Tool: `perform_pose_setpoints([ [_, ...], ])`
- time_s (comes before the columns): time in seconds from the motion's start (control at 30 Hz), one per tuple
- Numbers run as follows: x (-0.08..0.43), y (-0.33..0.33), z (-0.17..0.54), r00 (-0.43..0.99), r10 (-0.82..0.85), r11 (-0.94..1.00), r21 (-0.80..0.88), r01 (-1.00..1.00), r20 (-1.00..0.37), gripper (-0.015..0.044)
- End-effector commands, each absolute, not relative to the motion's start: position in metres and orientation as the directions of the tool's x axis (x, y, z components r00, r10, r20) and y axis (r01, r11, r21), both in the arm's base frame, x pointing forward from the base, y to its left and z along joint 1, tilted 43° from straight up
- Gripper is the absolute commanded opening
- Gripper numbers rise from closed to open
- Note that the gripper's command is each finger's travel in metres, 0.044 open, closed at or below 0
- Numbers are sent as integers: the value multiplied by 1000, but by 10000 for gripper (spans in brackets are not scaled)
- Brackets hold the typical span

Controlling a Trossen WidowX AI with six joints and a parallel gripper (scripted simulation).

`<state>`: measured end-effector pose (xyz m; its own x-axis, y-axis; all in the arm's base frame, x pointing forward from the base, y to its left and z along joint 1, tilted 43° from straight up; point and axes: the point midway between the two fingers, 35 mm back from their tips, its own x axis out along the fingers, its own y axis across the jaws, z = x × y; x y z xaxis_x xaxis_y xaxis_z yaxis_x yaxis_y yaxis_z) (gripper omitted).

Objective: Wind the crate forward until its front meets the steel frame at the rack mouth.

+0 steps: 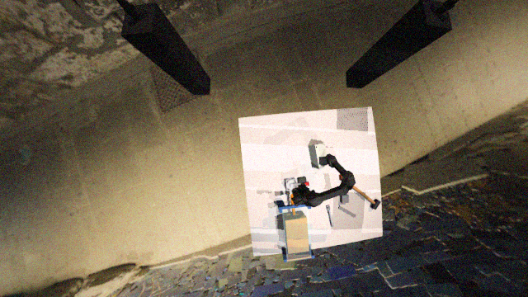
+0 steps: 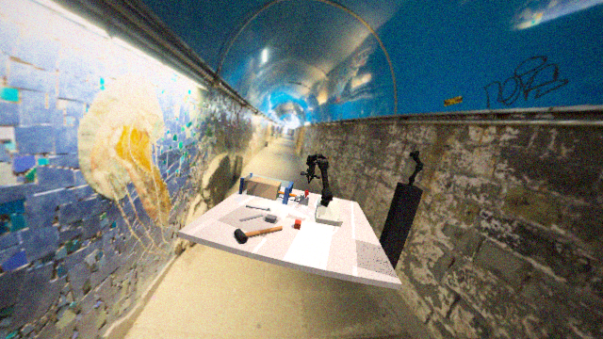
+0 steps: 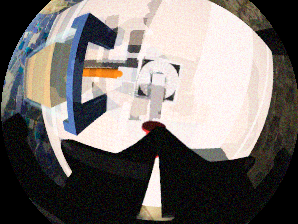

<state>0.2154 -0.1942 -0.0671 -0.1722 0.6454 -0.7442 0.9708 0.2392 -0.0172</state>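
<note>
1. Far left in the exterior view, the crate [image 1: 296, 237] [image 2: 263, 188] [image 3: 39, 75] sits inside the cubby, behind the blue frame [image 2: 287, 192] [image 3: 74, 75].
2. An orange strap [image 3: 101, 73] reaches from the frame toward the winch [image 3: 159, 81] (a tidy line).
3. The red knob [image 2: 306, 193] [image 3: 153, 125] stands beside the winch.
4. Above the surface [image 1: 268, 165] [image 2: 308, 250] [image 3: 220, 65], the hand [image 2: 309, 179] [image 3: 160, 131] is fully closed (gripping nothing), its fingertips overlapping the knob in the wrist view.

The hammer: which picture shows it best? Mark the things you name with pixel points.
The exterior view: the whole hammer [image 1: 365, 195] [image 2: 258, 233], dark head and wooden handle, lies in plain sight. From the top, the arm [image 1: 330, 195] [image 2: 325, 181] crosses near its handle end. I can't find it in the wrist view.
</note>
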Motion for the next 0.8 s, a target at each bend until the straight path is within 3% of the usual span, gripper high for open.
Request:
perform_pose_setpoints([
  [0.0,215,-194,-67,-176,645,242,-20,970,-743,0],
  [0.63,215,-194,-67,-176,645,242,-20,970,-743,0],
  [0.77,216,-184,-62,-170,581,252,-22,967,-796,105],
])
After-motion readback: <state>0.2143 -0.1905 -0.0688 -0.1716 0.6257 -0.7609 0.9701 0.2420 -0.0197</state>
